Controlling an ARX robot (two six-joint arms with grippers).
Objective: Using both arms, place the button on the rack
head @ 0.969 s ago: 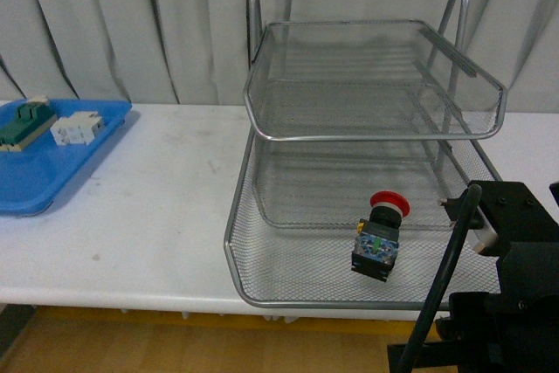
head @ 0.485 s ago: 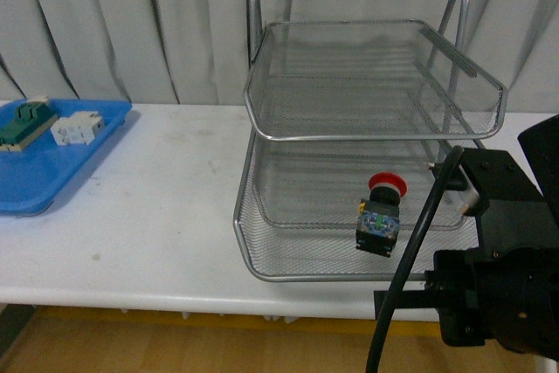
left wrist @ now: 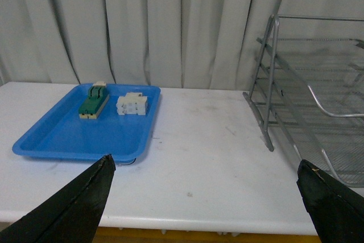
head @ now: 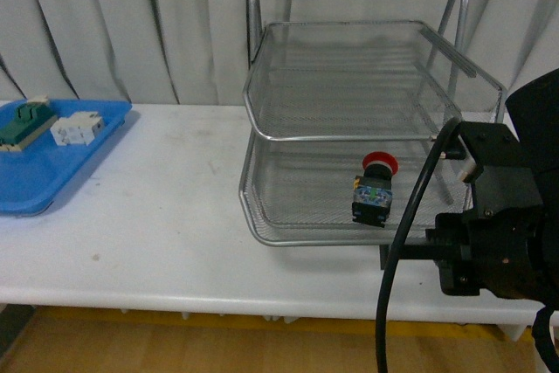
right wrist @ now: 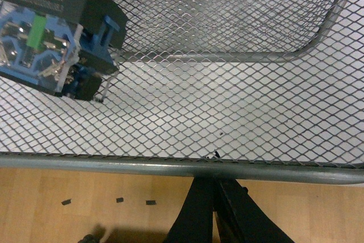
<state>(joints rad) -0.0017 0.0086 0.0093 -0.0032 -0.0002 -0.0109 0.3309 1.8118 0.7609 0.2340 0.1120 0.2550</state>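
Note:
The button point(head: 374, 189), with a red cap on a black and blue body, lies in the bottom tier of the silver wire-mesh rack point(head: 367, 138). In the right wrist view the button point(right wrist: 57, 38) rests on the mesh, with the tier's front rim point(right wrist: 170, 163) just before the fingers. My right gripper point(right wrist: 215, 183) is shut and empty, its tips touching that rim. My right arm point(head: 498, 242) is at the rack's front right. My left gripper point(left wrist: 203, 166) is open and empty in front of the white table, facing the blue tray and the rack point(left wrist: 267, 112).
A flat blue tray point(head: 44, 181) at the table's left holds a green terminal block point(head: 22, 124) and a white block point(head: 77, 128). The tray also shows in the left wrist view point(left wrist: 68, 135). Grey curtains hang behind. The table's front edge is near the rack's front.
The rack's bottom tier has slid back under the upper tiers, carrying the button with it. My right arm has moved forward and up behind the rim.

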